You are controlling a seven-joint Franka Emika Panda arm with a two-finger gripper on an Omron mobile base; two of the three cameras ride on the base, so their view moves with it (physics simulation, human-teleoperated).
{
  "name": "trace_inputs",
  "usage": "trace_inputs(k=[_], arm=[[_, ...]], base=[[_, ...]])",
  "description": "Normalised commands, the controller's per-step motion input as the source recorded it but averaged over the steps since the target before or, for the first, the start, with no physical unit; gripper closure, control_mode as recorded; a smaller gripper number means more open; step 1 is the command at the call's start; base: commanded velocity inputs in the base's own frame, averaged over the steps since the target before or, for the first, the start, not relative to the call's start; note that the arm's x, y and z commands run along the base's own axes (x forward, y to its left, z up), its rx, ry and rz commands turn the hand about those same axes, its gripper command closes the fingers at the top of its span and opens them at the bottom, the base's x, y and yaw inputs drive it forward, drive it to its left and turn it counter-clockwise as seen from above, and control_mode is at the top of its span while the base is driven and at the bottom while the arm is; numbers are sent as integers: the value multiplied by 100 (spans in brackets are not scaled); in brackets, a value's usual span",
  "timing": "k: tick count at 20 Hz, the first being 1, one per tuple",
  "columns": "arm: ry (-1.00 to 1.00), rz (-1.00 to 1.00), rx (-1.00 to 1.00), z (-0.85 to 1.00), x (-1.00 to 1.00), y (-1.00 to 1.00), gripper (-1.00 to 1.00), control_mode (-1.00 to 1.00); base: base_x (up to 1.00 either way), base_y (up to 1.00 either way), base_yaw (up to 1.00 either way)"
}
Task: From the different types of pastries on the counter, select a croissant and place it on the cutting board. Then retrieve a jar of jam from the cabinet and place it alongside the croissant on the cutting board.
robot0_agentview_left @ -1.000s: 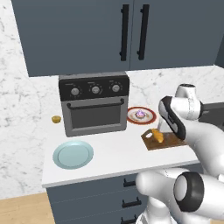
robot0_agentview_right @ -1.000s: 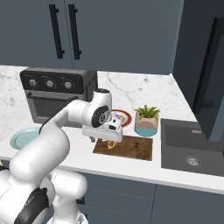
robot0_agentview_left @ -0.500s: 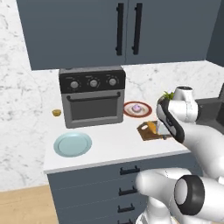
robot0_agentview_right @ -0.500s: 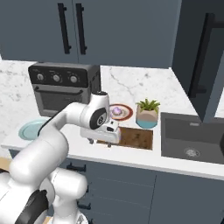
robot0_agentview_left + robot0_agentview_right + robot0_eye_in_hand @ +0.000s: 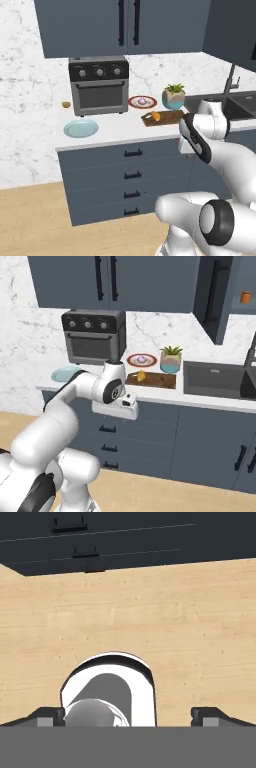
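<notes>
The golden croissant (image 5: pixel 156 116) (image 5: pixel 142 376) lies on the left end of the dark brown cutting board (image 5: pixel 165 118) (image 5: pixel 155 380), on the white marble counter (image 5: pixel 115 135) (image 5: pixel 210 402). The purple-frosted pastry (image 5: pixel 142 101) (image 5: pixel 142 359) sits on a white plate with a red rim behind it. A small orange jar of jam (image 5: pixel 245 297) stands on a shelf of the cabinet (image 5: pixel 214 293) at the upper right, whose door stands open. My gripper (image 5: pixel 188 146) (image 5: pixel 120 412) (image 5: pixel 130 718) hangs in front of the drawers, below the counter edge, open and empty, facing the wooden floor.
A black toaster oven (image 5: pixel 98 85) (image 5: pixel 93 336) stands at the back left, with a pale blue plate (image 5: pixel 81 128) (image 5: pixel 65 374) in front of it. A potted plant (image 5: pixel 173 96) (image 5: pixel 171 359) is behind the board. The sink (image 5: pixel 216 381) lies to the right.
The whole picture has shifted: the base has backed away from the counter. My gripper, earlier just above the board, now hangs before the drawers. The croissant stays on the board.
</notes>
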Motion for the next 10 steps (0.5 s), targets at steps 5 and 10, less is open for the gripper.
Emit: trace_inputs(k=[5,10], arm=[[0,0,0,0,0,0,-100,100],[0,0,0,0,0,0,-100,100]], base=[[-91,0,0],[-41,-87,2]])
